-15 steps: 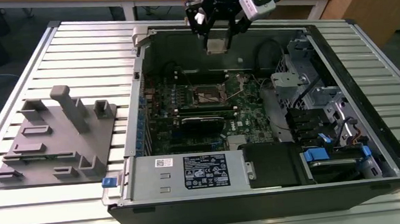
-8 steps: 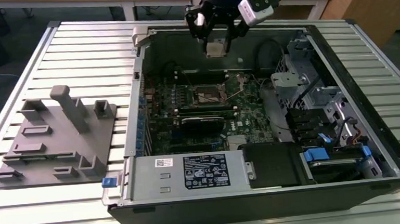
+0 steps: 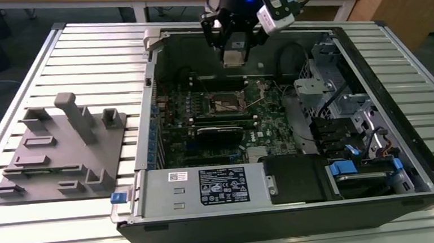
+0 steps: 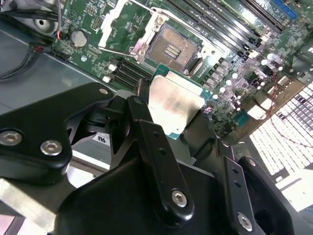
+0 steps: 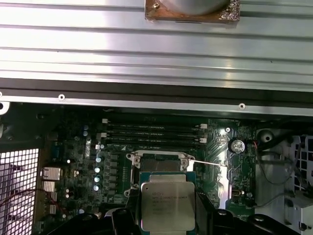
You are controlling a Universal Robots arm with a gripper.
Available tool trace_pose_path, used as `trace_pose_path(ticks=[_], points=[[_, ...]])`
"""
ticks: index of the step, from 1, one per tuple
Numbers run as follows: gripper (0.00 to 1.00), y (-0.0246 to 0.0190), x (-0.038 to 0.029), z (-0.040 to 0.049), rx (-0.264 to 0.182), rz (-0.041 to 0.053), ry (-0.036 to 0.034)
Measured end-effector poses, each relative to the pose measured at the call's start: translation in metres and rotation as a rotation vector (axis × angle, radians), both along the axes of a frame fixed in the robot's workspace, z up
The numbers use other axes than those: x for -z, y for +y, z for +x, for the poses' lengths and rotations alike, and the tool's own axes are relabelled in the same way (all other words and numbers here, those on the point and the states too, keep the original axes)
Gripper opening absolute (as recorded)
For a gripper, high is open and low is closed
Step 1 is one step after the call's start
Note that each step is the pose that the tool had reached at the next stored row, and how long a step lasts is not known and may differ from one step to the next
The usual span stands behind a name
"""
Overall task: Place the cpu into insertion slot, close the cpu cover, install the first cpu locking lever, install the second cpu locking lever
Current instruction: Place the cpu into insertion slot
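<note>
My gripper [image 3: 232,57] hangs over the open computer case, shut on the cpu [image 3: 232,59], a flat silver square. In both wrist views the cpu [image 4: 173,104] [image 5: 167,200] sits between the black fingers [image 4: 146,129]. It is held in the air above the green board. The insertion slot [image 3: 226,103] [image 4: 172,45] lies uncovered below, its dark centre bare; the first wrist view has the insertion slot [image 5: 159,160] partly hidden behind the chip. The cpu cover [image 4: 124,27] stands flipped open beside the slot. A thin wire lever [image 4: 122,51] is raised next to it.
Long black memory slots [image 5: 151,133] run beside the socket. A power supply [image 3: 221,186] fills the case's near side and drive cages [image 3: 336,91] the exterior view's right. A grey fixture [image 3: 60,148] rests on the slatted table [image 3: 84,45]. A copper-coloured plate with a rounded grey part on it sits outside the case.
</note>
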State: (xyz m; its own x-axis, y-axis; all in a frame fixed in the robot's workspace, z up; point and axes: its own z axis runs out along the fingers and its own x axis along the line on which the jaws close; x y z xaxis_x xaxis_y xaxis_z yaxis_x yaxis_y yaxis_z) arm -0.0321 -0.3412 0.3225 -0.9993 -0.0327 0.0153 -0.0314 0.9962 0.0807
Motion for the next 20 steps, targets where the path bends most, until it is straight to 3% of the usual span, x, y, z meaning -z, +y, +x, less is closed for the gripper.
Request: trace_pose_path(ticks=[12,20], points=[[0.54,-0.0001,0.0190,-0.0016,-0.002,-0.0001,0.0000],[0.54,-0.0001,0.0272,-0.0043,-0.003,0.0014,-0.0030]])
